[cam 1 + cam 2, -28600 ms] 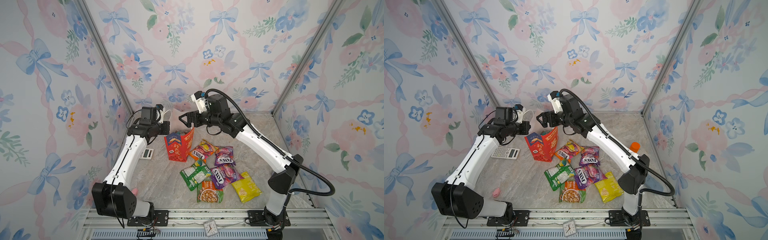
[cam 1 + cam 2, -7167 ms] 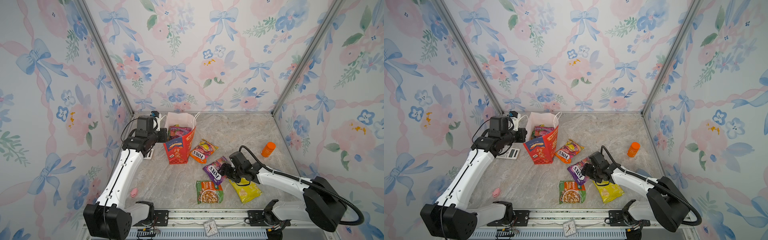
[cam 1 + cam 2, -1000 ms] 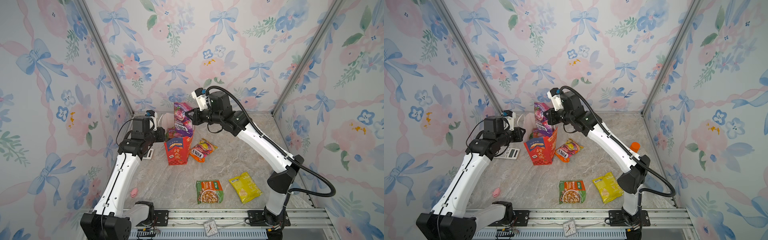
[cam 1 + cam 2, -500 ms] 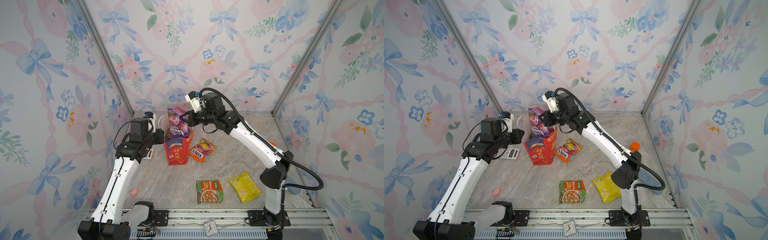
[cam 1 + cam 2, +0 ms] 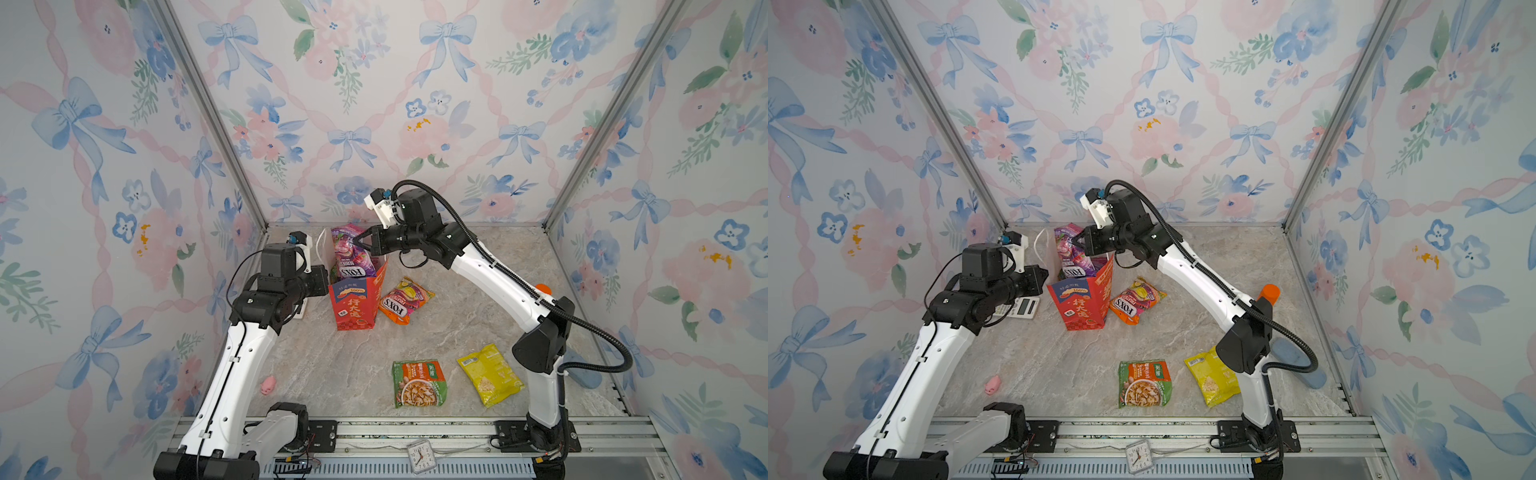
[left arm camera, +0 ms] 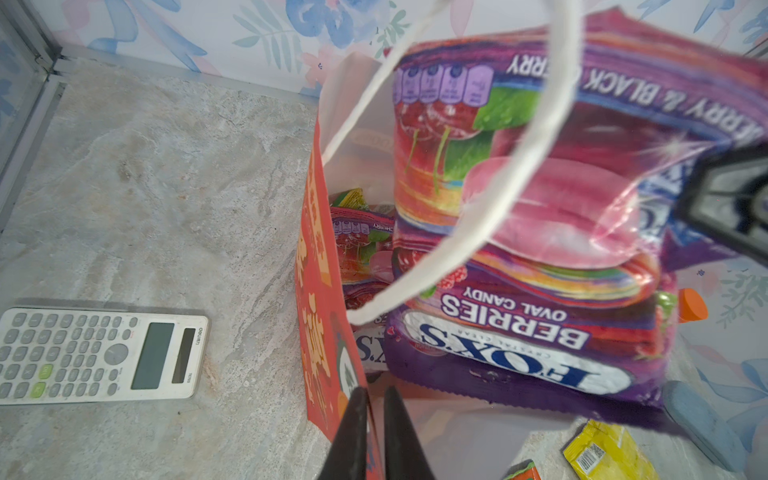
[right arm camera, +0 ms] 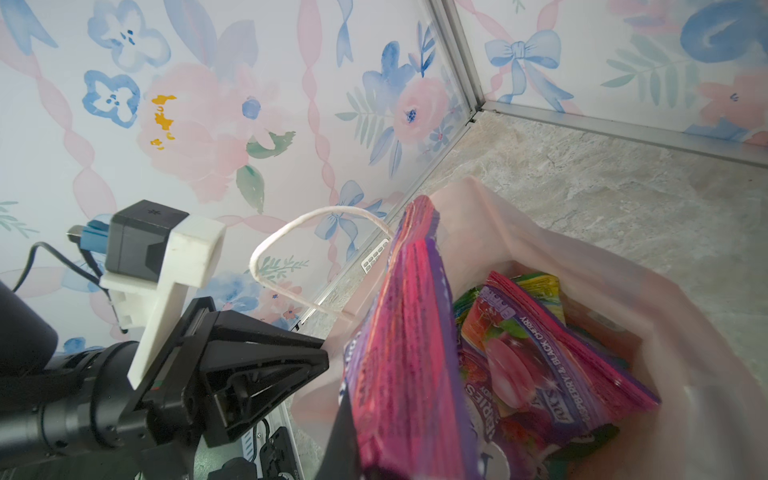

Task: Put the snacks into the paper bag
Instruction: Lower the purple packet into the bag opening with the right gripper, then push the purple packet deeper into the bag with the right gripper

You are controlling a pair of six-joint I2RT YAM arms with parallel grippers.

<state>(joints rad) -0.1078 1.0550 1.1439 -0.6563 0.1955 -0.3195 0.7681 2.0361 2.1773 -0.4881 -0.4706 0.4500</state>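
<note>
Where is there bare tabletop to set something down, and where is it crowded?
Bare: between the red paper bag, small pink toy and green foil packet; also the back right corner. Crowded: the bag's mouth, with left gripper, right gripper and purple foil packet.

yellow packet (image 5: 1208, 379) | edge behind right arm (image 5: 1246, 332) | orange bottle (image 5: 1269, 292) | lower part hidden

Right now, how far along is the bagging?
Done: several packets lie inside the bag. In hand: the right gripper holds a purple packet upright in the bag's mouth while the left gripper pinches its wall. Left: orange packet, green packet and yellow packet on the table.
</note>
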